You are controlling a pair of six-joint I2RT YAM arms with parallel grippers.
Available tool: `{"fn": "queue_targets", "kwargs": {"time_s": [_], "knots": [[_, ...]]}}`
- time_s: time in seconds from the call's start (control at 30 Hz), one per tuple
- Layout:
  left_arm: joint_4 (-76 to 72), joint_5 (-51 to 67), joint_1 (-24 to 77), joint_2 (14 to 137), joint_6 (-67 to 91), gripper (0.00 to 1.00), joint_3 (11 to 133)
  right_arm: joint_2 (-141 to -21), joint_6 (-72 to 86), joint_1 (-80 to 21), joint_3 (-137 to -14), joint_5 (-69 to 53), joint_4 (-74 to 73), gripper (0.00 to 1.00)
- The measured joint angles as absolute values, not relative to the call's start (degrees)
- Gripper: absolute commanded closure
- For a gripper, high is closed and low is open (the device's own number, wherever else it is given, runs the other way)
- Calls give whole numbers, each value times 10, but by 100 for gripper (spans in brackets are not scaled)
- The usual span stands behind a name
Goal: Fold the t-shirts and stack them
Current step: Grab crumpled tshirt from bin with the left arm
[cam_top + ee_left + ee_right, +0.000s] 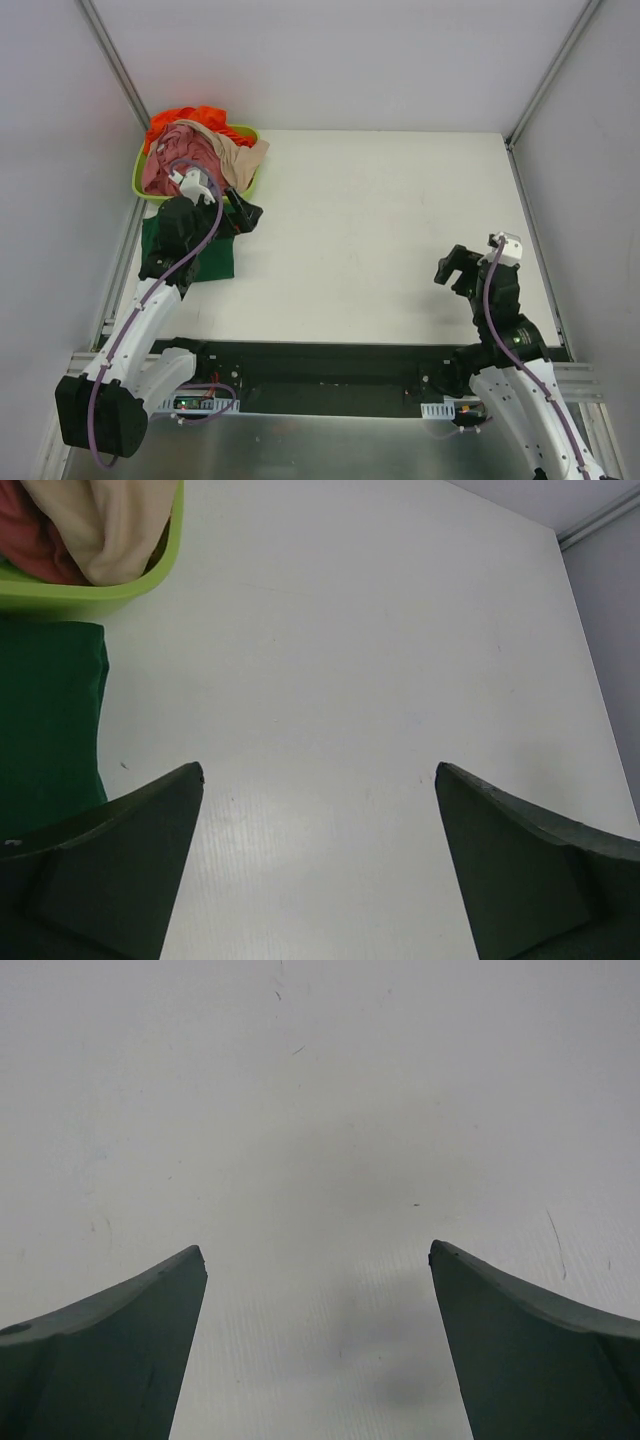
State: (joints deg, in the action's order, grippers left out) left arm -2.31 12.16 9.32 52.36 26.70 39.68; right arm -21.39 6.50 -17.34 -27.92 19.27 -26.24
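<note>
A dark green t-shirt (200, 258) lies folded on the white table (380, 230) at the left, partly under my left arm; it also shows at the left edge of the left wrist view (45, 720). The dusty pink t-shirt (178, 160), beige t-shirt (236, 158) and orange t-shirt (190, 118) are heaped in the lime-green tub (245, 185). The beige one (105, 520) and pink one (25, 535) show in the left wrist view. My left gripper (240, 213) is open and empty beside the tub. My right gripper (452, 268) is open and empty over bare table at the right.
The tub (90, 590) stands at the table's far left corner. Grey walls and metal frame rails (110, 60) enclose the table. A black base strip (320, 375) runs along the near edge.
</note>
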Motion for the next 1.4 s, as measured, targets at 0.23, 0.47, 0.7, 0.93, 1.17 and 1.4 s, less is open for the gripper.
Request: {"fn": "queue_targets", "kwargs": {"time_s": [0.23, 0.47, 0.7, 0.93, 1.17, 1.4], "knots": [[-23, 128, 93, 519, 291, 1, 395, -190, 70, -173, -269, 197, -247, 4], [-7, 101, 93, 544, 301, 1, 402, -179, 70, -173, -249, 195, -222, 4], [37, 65, 93, 693, 307, 1, 515, -181, 70, -173, -246, 192, -214, 4], [55, 1, 76, 889, 309, 1, 694, -185, 69, -173, -246, 193, -214, 4], [93, -50, 51, 1061, 303, 38, 835, -194, 66, -173, -246, 204, -215, 4], [121, -39, 49, 1123, 289, 36, 889, -205, 64, -173, -246, 212, -217, 4]]}}
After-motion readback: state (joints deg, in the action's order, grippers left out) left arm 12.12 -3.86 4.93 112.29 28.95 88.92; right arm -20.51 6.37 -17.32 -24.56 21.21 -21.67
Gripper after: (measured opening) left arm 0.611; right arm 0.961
